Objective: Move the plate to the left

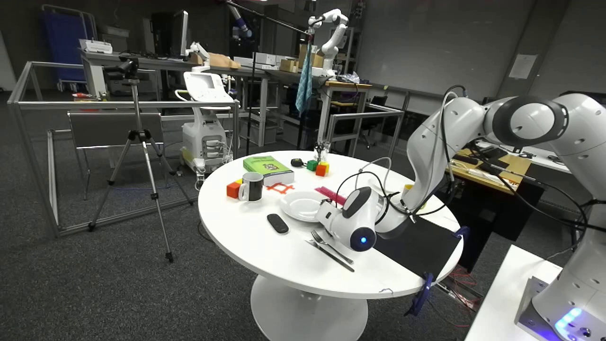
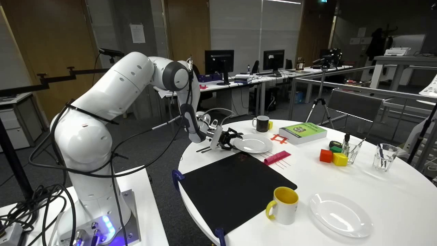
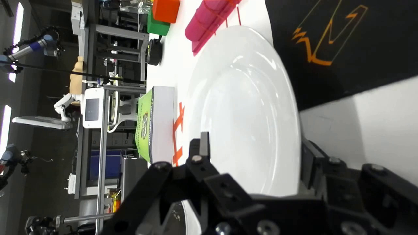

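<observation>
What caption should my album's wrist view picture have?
Robot fingers spread apart at the edge of a white plate, with a green book beyond.

Wrist view: we are missing part of the plate [image 3: 241, 114] behind the gripper [image 3: 255, 151]; beside it the placemat [image 3: 375, 49], beyond it the red block [image 3: 166, 9], are both running off-frame.

In an exterior view we look gently down from well back, with the round tabletop [image 1: 270, 246] toward six o'clock and the robot arm [image 1: 428, 147] at three. In an exterior view we look from across the table, nearer in, with the robot arm [image 2: 112, 89] at nine. In the wrist view we face closely over the white plate [image 3: 243, 114], rolled sideways, strip lights [image 3: 5, 125] at nine. All views share the white plate and green book [image 3: 153, 124].
</observation>
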`<state>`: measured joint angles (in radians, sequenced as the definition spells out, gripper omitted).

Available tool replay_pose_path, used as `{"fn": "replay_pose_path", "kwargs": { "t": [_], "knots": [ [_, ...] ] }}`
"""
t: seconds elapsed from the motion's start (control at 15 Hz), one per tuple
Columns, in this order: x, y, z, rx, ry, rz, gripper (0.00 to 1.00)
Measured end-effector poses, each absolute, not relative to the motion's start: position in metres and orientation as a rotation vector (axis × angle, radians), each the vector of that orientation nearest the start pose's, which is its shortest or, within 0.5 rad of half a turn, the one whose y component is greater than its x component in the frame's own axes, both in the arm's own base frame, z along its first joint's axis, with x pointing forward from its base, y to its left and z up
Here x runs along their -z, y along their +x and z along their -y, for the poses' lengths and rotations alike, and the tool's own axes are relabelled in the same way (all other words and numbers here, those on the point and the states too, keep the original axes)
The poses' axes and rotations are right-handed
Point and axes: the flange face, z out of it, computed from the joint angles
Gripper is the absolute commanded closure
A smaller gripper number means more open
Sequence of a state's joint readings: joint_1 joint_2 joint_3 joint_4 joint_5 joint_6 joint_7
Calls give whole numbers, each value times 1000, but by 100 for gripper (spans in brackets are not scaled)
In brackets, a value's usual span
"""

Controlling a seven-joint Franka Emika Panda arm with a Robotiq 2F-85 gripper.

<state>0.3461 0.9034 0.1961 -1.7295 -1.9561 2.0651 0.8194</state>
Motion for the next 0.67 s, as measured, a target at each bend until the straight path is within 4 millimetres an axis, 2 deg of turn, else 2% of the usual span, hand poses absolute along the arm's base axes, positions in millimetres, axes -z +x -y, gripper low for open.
{"fn": "replay_pose_path", "kwargs": {
  "t": [0.33,0.67],
  "knots": [
    [-88,581,-278,-609,1655,-1116,0],
    [-114,575,-272,-635,1698,-1069,0]
  ]
}}
